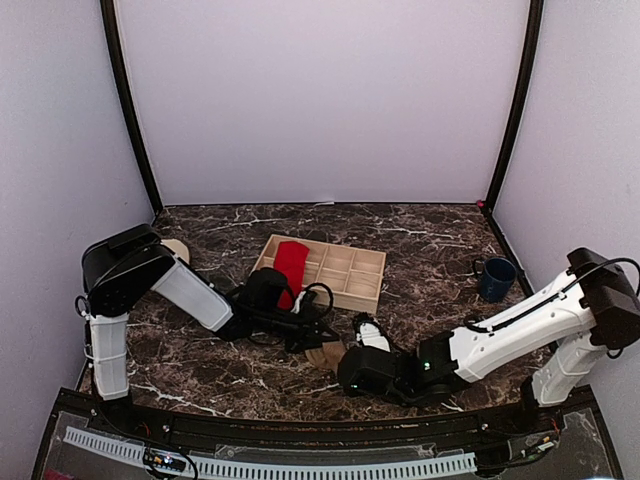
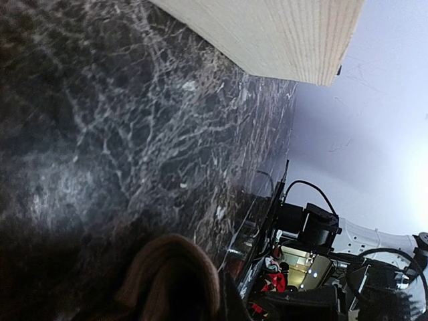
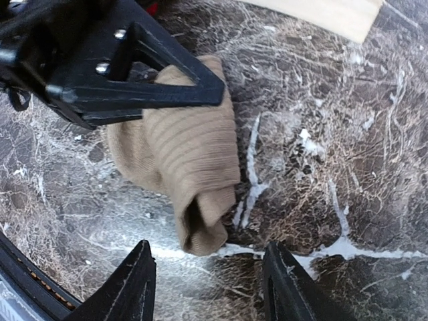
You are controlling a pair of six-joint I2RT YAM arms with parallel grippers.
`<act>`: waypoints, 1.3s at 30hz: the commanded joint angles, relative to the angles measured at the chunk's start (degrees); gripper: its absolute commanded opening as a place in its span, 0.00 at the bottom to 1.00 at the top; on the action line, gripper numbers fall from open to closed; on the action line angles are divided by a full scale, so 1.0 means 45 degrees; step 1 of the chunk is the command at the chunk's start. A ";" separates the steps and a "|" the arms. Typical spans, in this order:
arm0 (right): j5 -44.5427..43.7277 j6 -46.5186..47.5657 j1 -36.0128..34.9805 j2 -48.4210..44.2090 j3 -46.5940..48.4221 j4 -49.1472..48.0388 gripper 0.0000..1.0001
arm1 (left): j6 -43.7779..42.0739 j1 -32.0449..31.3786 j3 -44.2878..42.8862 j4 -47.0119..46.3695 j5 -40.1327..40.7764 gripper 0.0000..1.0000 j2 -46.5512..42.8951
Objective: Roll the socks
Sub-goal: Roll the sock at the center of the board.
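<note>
Scene: two robot arms meet over a dark marbled tabletop, seen from above and from both wrists
Tan sock: a ribbed, loosely rolled bundle lying on the tabletop between the two arms, just in front of the wooden tray; one open, folded end faces the right wrist camera
Left pincer: together and clamped on the tan sock; its black fingers press across the far part of the bundle, and the sock fills the lower edge of the left wrist view
Right pincer: apart, holding nothing; its two black tips stand either side of the sock's near end, not touching it
Red sock: draped over the left end of the wooden tray, part in a compartment and part over the near rim
Blue mug: upright on the tabletop at the right, well apart from the socks
</note>
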State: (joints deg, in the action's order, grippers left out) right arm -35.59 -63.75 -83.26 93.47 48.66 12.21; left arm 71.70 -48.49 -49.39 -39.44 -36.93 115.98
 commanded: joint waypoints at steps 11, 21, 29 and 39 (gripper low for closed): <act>0.0694 -0.1880 0.0976 -0.1568 -0.3296 -0.6698 0.52 | -0.0865 0.0360 0.1123 -0.4074 -0.0950 0.00 0.0510; 0.1168 -0.2357 0.1426 -0.0567 -0.3530 -0.8849 0.52 | -0.1036 0.0403 0.1459 -0.6019 -0.1791 0.00 0.1217; 0.1803 -0.2412 0.1917 0.0463 -0.3640 -0.9769 0.53 | -0.0579 0.0423 0.1507 -0.7386 -0.2255 0.00 0.1744; 0.2205 -0.2781 0.1968 0.1556 -0.3606 -1.0719 0.53 | -0.0156 0.0541 0.1465 -0.8206 -0.2605 0.00 0.2048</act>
State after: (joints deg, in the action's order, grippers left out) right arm -26.72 -75.37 -74.94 98.98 32.93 -31.22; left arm 70.13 -46.44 -43.11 -72.53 -46.72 124.92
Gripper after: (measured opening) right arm 0.533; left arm 0.043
